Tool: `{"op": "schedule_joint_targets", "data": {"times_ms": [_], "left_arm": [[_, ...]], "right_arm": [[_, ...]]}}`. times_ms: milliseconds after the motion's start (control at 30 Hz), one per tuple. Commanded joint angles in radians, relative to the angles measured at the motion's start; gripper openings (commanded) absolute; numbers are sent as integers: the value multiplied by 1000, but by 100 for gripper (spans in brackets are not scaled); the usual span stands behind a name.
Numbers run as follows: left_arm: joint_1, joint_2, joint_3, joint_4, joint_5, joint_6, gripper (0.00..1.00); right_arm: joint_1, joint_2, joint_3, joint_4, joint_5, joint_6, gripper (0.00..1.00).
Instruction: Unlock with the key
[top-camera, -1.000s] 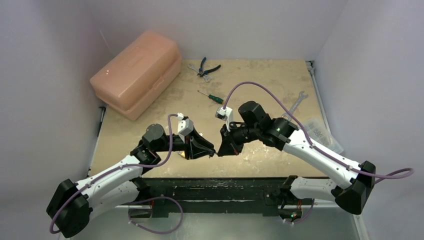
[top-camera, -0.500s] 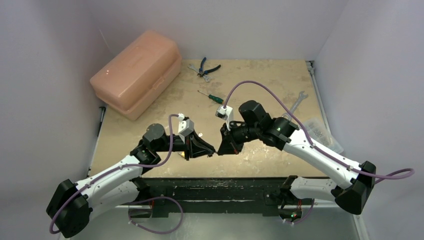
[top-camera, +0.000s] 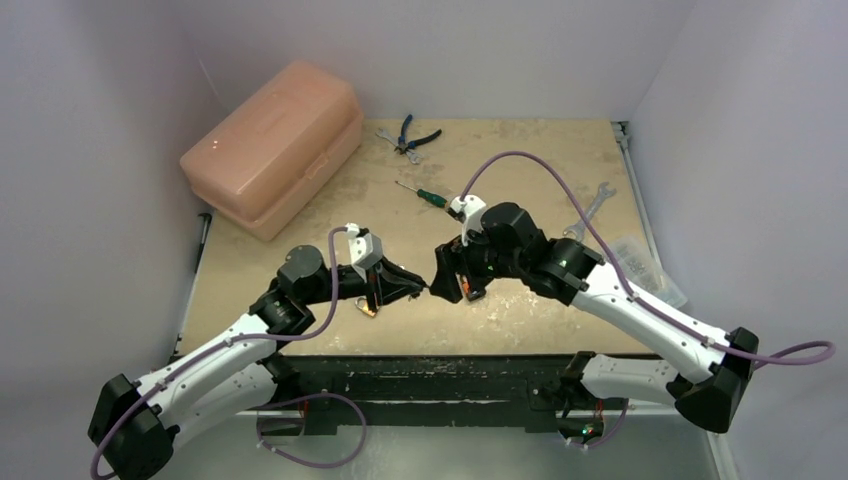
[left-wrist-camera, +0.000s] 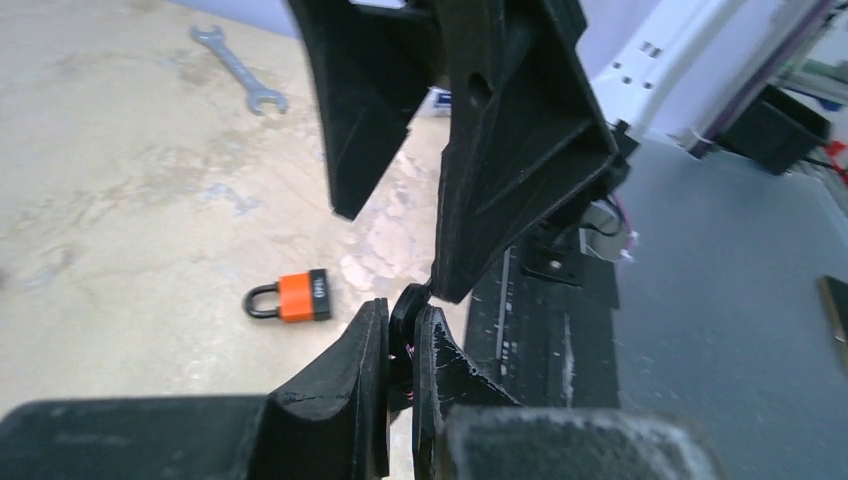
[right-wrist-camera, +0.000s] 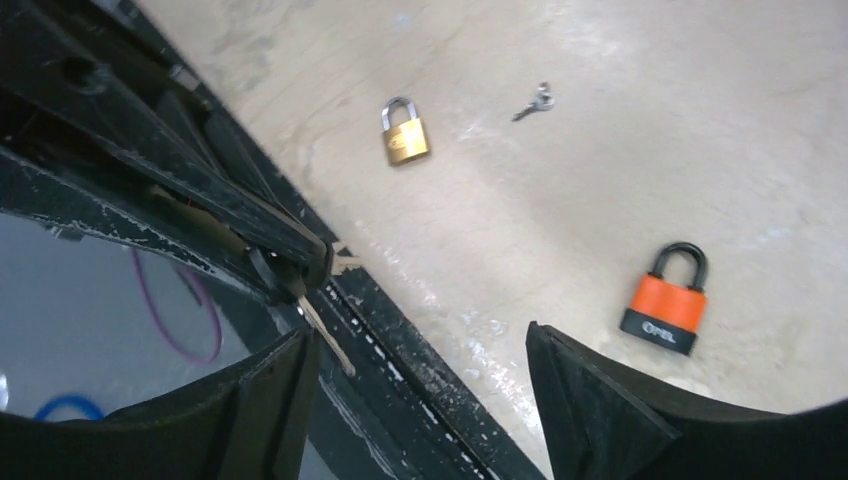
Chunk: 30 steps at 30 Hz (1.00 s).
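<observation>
Inspecting the meeting point of the arms: the left gripper (left-wrist-camera: 402, 322) is clamped tight on the key (right-wrist-camera: 322, 335). It grips the dark head, and the pale blade projects past its fingertips. The right gripper (right-wrist-camera: 415, 345) is spread wide and holds nothing. Its jaws straddle the space the blade points into, and one finger sits just beside the key head in the left wrist view. Contact cannot be confirmed.

The orange padlock (right-wrist-camera: 665, 300) lies flat on the table (top-camera: 520, 150), below the grippers on the right arm's side, its shackle pointing away from the near table edge. The right gripper is the nearer to it. A brass padlock (right-wrist-camera: 405, 135) lies well apart from the orange padlock, toward the left arm. A loose key (right-wrist-camera: 535, 102) lies between them, farther from the edge. Which lock the held key fits cannot be told.

Judgement: a key transfer is in hand and unlocking is not begun. The exchange sits close to the near edge, so a slip could send the key off the table. Open room lies beyond the orange padlock.
</observation>
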Motion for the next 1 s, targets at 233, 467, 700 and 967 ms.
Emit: {"op": "schedule_joint_targets", "data": {"times_ms": [233, 467, 700, 967], "left_arm": [[-5, -48, 79, -128, -189, 108, 0], [-6, -57, 105, -184, -287, 124, 0], [-5, -52, 127, -221, -312, 128, 0], [-5, -51, 130, -230, -314, 127, 0]], "right_arm": [[-52, 15, 43, -48, 487, 190, 99], [-66, 186, 27, -86, 554, 198, 99], [-69, 333, 16, -59, 553, 183, 99], [-75, 474, 12, -34, 468, 151, 94]]}}
